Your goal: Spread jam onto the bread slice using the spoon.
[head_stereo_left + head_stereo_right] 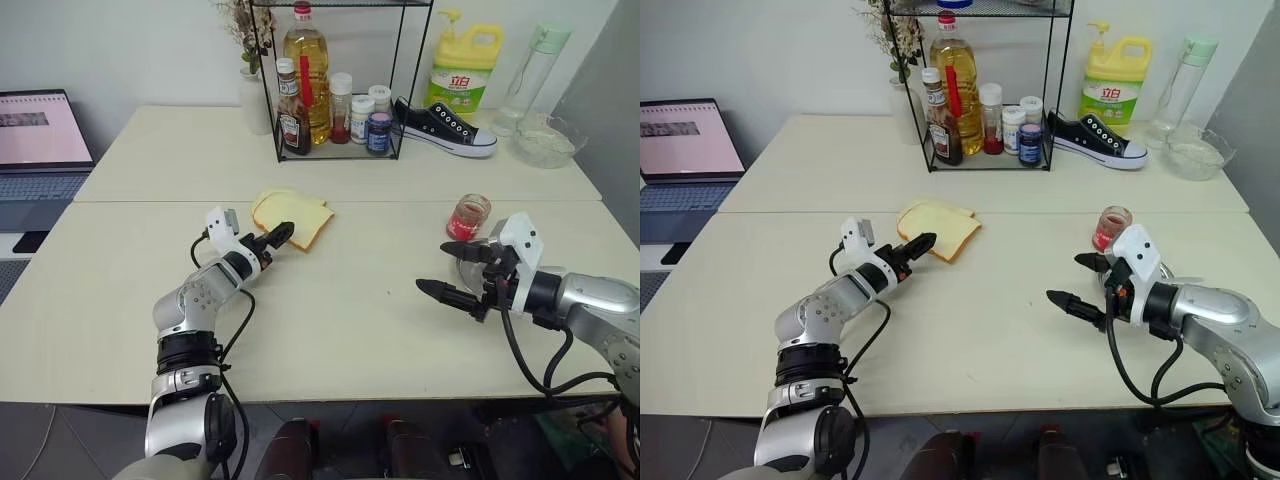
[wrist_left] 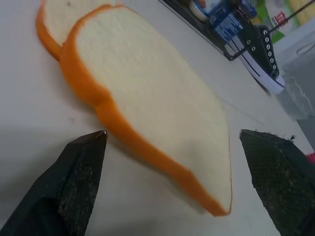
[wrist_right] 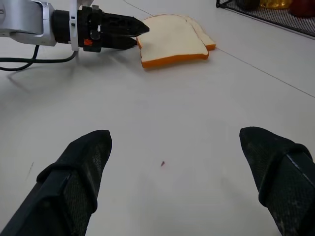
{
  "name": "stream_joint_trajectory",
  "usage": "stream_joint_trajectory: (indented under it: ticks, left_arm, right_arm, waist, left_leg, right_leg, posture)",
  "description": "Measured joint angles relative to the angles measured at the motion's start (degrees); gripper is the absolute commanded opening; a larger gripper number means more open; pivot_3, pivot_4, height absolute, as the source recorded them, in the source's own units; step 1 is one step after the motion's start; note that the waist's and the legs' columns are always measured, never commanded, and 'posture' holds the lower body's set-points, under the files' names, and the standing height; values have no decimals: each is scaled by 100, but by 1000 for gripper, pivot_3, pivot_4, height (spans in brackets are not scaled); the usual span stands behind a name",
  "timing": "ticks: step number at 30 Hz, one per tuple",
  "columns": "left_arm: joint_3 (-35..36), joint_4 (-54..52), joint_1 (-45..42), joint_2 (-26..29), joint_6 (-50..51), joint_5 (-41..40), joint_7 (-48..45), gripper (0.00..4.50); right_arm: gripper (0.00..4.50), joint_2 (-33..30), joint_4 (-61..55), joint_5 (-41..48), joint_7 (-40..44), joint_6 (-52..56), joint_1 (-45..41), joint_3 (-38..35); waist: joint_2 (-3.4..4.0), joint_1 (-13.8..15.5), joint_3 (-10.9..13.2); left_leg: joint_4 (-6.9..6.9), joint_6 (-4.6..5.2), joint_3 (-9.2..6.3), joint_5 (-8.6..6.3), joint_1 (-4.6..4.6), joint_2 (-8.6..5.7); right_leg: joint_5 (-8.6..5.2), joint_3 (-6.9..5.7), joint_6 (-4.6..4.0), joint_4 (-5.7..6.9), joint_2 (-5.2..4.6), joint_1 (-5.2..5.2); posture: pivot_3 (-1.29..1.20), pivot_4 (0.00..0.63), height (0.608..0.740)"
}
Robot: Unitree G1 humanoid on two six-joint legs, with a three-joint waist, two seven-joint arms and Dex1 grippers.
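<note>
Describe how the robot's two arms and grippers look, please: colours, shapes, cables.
Both arms are made of rounded silver-grey metal segments with black joint rings. A white block sits on each wrist. The left gripper and the right gripper each have two black, pointed fingers with a rough surface. Loose black cables loop from each wrist back along the arm. The left wrist also carries a small orange-red mark.

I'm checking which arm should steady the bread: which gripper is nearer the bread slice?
Left. The left gripper, open, sits right at the near edge of the bread slice. The right gripper, open, hangs far across the table, by the jam jar.
</note>
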Motion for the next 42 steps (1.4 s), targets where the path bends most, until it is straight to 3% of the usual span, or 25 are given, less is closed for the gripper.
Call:
stream_joint_trajectory:
  ticks: [3, 15, 23, 29, 35, 39, 42]
  left_arm:
    - [74, 266, -112, 4, -166, -20, -7, 3898]
    - [225, 990, -398, 44, -465, -22, -21, 42]
    - [61, 319, -178, 286, 232, -249, -290, 42]
    - [-829, -1825, -34, 1352, 1978, -1337, -1901, 42]
    - [-1633, -2930, 88, 2091, 2989, -2096, -3069, 42]
    - [-2525, -2849, 335, 2152, 2598, -1561, -3365, 42]
    - [-3125, -2333, 435, 2129, 1592, -605, -3391, 42]
  right_arm:
    - [4500, 1, 6, -36, -30, -1, -2, 0]
    - [4500, 34, 12, -81, -120, -19, -12, 0]
    - [4500, 31, 2, -69, -202, -18, 74, -114]
    - [4500, -209, -45, 175, -117, 119, 247, -566]
    - [4500, -477, -192, 589, 70, 370, 545, -974]
    - [4500, -478, -296, 742, 39, 468, 644, -1053]
    - [4500, -478, -466, 883, -15, 557, 790, -1078]
  waist:
    - [1, -2, -1]
    - [0, -3, -1]
    - [-3, -7, 1]
    - [-4, 5, 2]
    - [-1, -18, 1]
    - [-1, -10, 1]
    - [-1, -1, 1]
  left_leg:
    - [0, 0, 2, 0, 0, -1]
    - [-1, -1, 2, 0, -1, -3]
    - [-2, -1, 1, 1, -4, -2]
    - [-1, -2, 0, 1, -8, -3]
    - [-6, -1, 2, 0, 0, 2]
    - [-6, 0, 1, 0, 0, 2]
    - [-6, 0, 1, 0, -1, 1]
  right_leg:
    - [0, 2, 0, 0, 0, 0]
    - [0, 2, 0, -3, -1, -2]
    - [0, 3, 0, -3, 0, -5]
    - [0, 5, 0, -8, -3, -2]
    - [0, 6, -1, -6, 1, 1]
    - [-1, 9, -1, -6, 1, 3]
    - [-1, 11, -1, -8, -1, 3]
  posture:
    - [0, 150, 740]
    - [0, 150, 740]
    - [0, 150, 740]
    - [0, 150, 740]
    - [0, 150, 740]
    - [0, 150, 740]
    - [0, 150, 740]
